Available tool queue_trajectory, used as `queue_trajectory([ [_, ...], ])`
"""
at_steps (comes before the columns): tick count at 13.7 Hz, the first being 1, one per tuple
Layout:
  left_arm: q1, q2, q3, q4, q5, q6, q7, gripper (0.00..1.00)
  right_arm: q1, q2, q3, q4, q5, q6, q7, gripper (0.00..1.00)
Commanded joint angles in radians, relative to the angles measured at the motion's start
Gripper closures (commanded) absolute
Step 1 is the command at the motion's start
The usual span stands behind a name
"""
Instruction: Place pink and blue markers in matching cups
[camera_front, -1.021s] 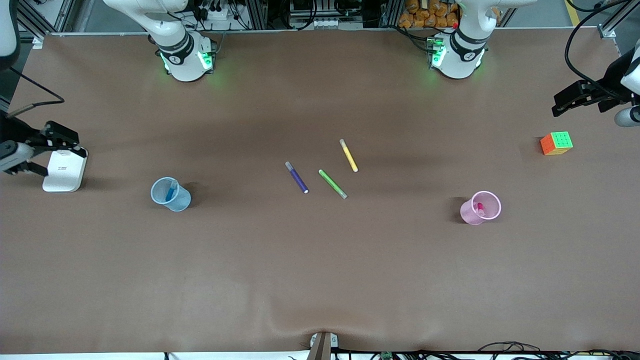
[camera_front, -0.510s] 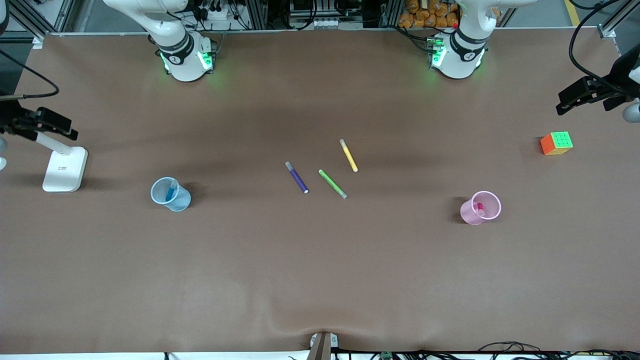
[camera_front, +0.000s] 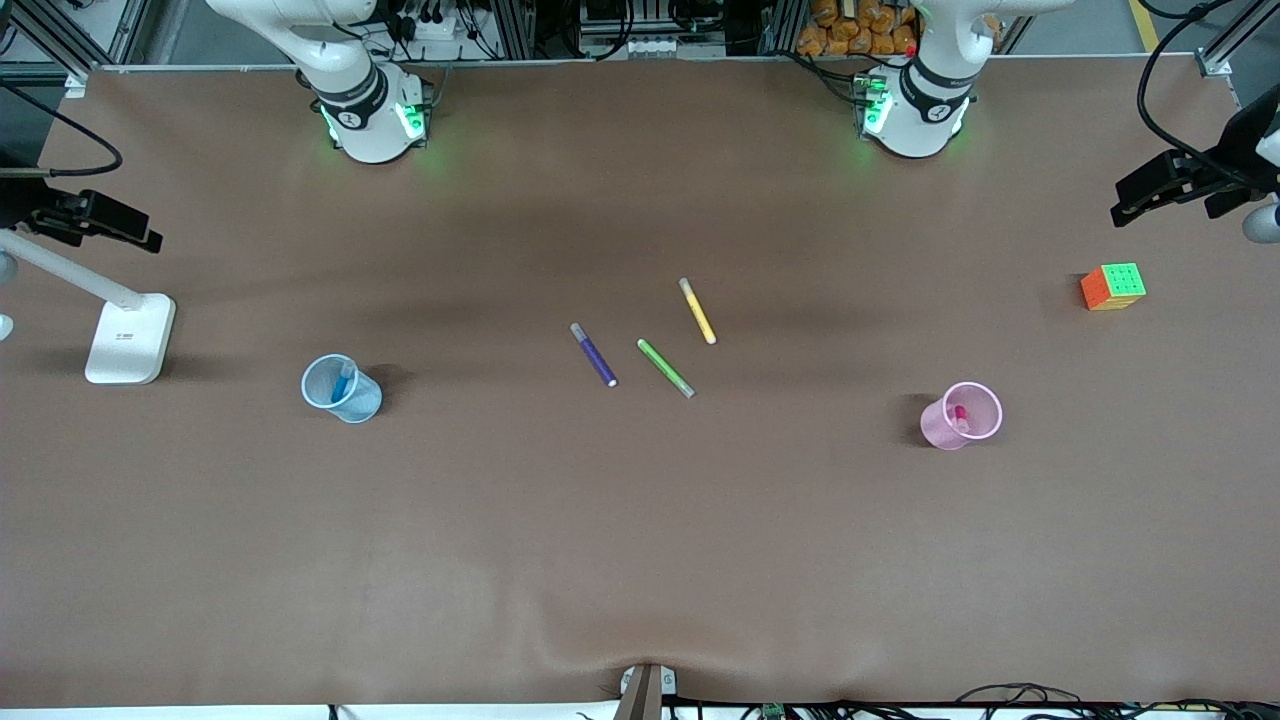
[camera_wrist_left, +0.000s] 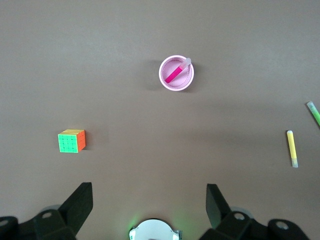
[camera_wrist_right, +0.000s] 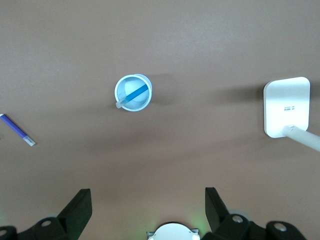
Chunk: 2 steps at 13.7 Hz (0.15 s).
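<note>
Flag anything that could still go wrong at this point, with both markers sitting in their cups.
1. The pink marker leans on the pink cup rim; a nudge might tip the light cup.
2. The blue marker leans the same way in the blue cup.
3. Both open hands, left hand and right hand, hang above the table; nothing else seems threatened.

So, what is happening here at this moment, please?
Nothing is being handled now. The blue marker stands in the blue cup, the pink marker in the pink cup. The purple, green and yellow markers lie on the table between the cups. The left gripper and right gripper are open and empty, high at the table's ends.
</note>
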Motion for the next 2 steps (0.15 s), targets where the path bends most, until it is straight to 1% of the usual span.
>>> queue_trajectory([
  [1,0.001,-0.009,-0.001,0.008,-0.027,-0.019,0.014,0.0,0.022,-0.025,-0.005,0.002,-0.017,-0.019,0.037,0.0],
  [2,0.003,-0.009,-0.001,0.008,-0.027,-0.019,0.014,0.0,0.023,-0.027,-0.005,0.002,-0.017,-0.025,0.037,0.0],
])
